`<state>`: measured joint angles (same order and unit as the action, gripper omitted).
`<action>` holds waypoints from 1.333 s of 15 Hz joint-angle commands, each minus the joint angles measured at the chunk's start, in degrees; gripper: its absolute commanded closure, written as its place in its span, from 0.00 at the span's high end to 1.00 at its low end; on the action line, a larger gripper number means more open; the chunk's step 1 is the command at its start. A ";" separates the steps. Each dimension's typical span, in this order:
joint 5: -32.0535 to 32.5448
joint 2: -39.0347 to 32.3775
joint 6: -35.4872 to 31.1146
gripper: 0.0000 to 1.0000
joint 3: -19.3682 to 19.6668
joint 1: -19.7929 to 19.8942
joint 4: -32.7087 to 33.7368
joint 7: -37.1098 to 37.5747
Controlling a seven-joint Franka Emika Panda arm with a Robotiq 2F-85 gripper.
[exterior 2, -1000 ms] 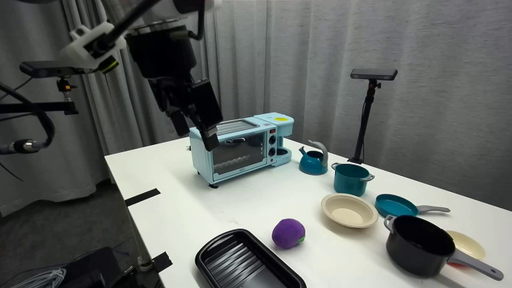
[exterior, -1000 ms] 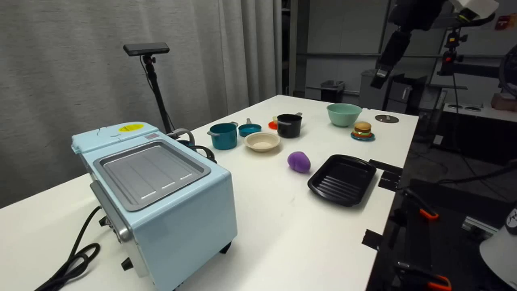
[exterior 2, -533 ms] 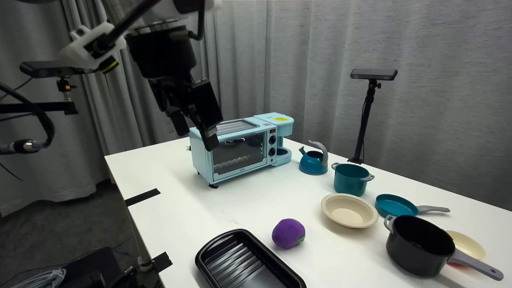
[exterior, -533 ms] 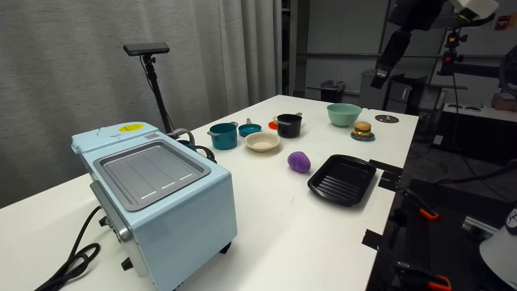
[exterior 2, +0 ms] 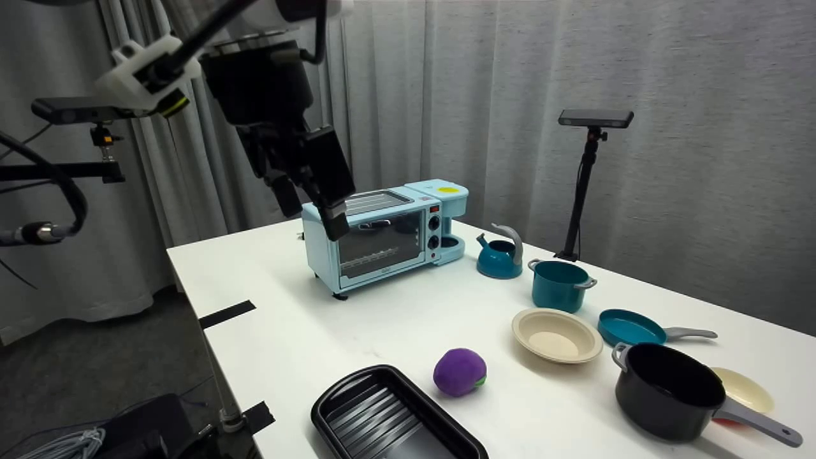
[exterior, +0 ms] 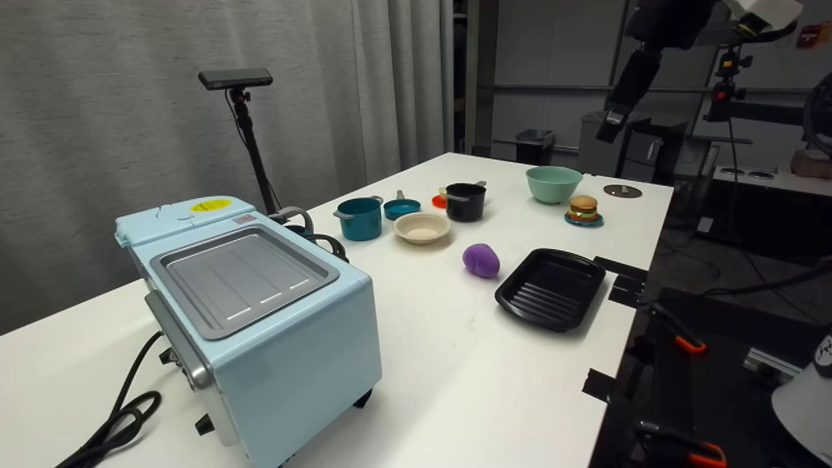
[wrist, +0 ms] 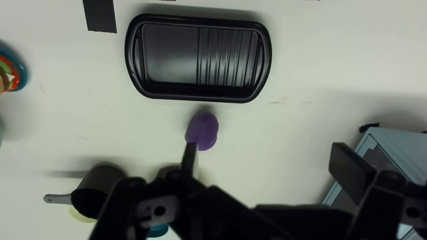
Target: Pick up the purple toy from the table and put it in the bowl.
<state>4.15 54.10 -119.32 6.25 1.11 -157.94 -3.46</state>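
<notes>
Our empty fingers [wrist: 350, 173] gape wide, presumably for the purple toy [exterior: 481, 260]. In an exterior view, the bowl [exterior: 422, 233] lies at its ten o'clock.

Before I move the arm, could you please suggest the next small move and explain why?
I'd probably shift the open gripper sideways until the purple toy shows midway between the jaws: in the wrist view it appears well off that middle, near one jaw's tip.

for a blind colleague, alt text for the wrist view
A rounded purple toy lies on a flat white table, its lower edge partly hidden by an open black gripper. Above it in frame sits a black ribbed rectangular tray.
</notes>
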 commanded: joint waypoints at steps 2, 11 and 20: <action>-0.64 -0.09 0.15 1.00 -0.59 0.66 0.15 -0.50; -0.71 -0.62 0.53 1.00 -0.59 0.67 0.34 -0.48; -1.79 -8.05 6.36 1.00 1.61 -0.59 5.52 -3.48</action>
<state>3.99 52.45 -117.13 6.40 1.07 -157.34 -4.06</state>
